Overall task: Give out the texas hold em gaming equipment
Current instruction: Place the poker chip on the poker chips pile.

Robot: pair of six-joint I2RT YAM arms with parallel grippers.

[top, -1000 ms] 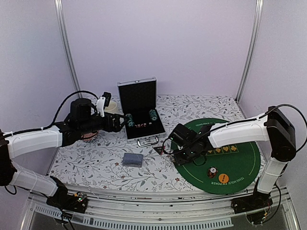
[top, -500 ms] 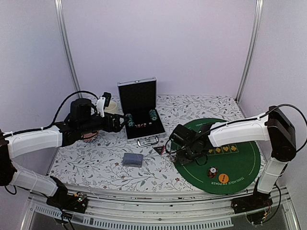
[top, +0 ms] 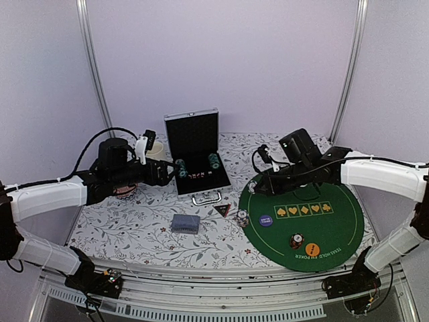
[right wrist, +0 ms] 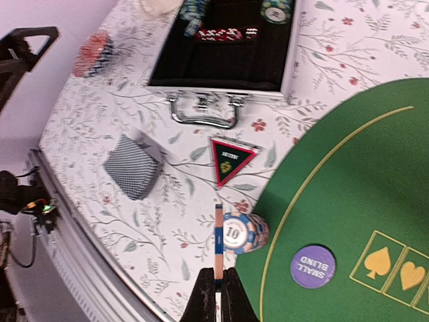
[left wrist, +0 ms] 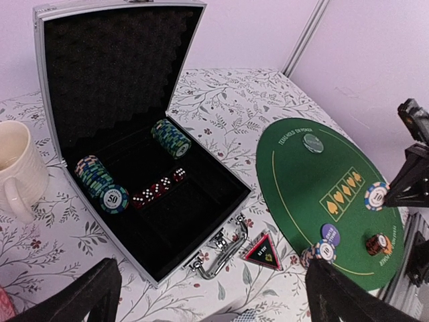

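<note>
Chips stand in a short stack point(right wrist: 241, 233) right on the left edge of the green mat point(top: 335, 228), just beside the purple disc point(right wrist: 314, 265). One more chip point(left wrist: 377, 196) is pinched edge-on in the right gripper point(right wrist: 218, 285), up off the surface over the mat. The triangular marker point(right wrist: 231, 159) lies between the mat and the handle of the open case point(top: 198, 157). The card deck point(right wrist: 134, 166) sits further left with bare cloth all around it. The left gripper point(left wrist: 213, 282) hangs to the left of the case, jaws spread wide. A floral tablecloth point(top: 134, 228) covers the table, with pale lilac walls point(top: 234, 60) and metal corner posts point(top: 94, 67) behind.
</note>
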